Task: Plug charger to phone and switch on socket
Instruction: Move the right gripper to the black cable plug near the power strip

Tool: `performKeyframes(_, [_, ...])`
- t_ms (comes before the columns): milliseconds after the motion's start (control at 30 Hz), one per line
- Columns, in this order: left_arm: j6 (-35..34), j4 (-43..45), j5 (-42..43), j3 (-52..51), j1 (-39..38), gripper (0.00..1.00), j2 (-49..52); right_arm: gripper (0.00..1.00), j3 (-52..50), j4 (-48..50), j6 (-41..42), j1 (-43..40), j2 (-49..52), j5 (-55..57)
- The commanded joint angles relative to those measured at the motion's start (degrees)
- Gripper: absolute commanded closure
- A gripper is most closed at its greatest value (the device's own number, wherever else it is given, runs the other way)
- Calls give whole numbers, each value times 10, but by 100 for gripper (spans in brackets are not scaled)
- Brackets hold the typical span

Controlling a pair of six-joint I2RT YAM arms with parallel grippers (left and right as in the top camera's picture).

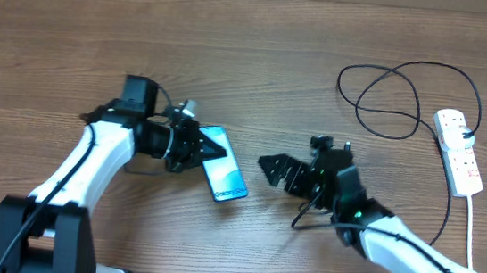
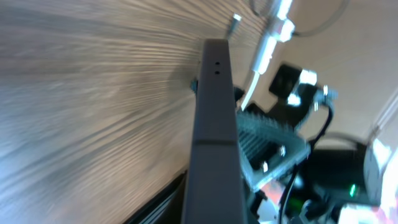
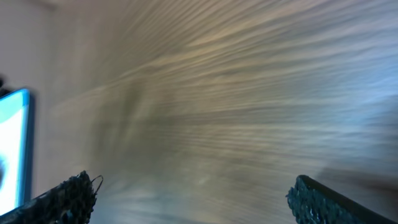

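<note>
I see even, soft light overhead, sharp except on my moving arms, with faint shadows beside the phone (image 1: pixel 222 176). My wrist views smear badly: table (image 3: pixel 217 112) grain streaked, white glare beyond the phone.

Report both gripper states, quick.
Left gripper: closed on the phone.
Right gripper: open, holding nothing.

— Where's the phone (image 1: pixel 226 173)?
— Held above the table, tilted. I see my left gripper (image 1: pixel 204 149) on its upper end, my right gripper (image 1: pixel 276 170) near it, apart.
— The charger (image 1: pixel 390 101)?
— Looped far right, beside the socket (image 1: pixel 460 153).
</note>
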Motion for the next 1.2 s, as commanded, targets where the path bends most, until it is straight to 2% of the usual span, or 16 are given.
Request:
performKeyframes(0, [25, 41, 100, 6, -27, 96, 24, 0, 75, -63, -101, -37, -9, 30])
performKeyframes(167, [25, 85, 96, 6, -44, 96, 53, 0, 155, -194, -171, -63, -8, 165])
performKeyframes(333, [2, 90, 43, 6, -45, 96, 62, 0, 158, -233, -186, -64, 1, 340])
performKeyframes(433, [-1, 90, 19, 6, -46, 96, 62, 0, 155, -245, -186, -64, 23, 388])
performKeyframes(667, [-1, 90, 17, 6, -46, 96, 62, 0, 155, -233, -196, -82, 111, 396])
performKeyframes(900, [-1, 90, 17, 6, -46, 96, 62, 9, 155, -230, -196, -111, 154, 367])
performKeyframes(1067, [-8, 90, 2, 6, -46, 96, 62, 21, 155, -223, -196, -120, 159, 283])
performKeyframes(1167, [-33, 90, -14, 6, -46, 96, 62, 38, 155, -226, -196, -120, 160, 264])
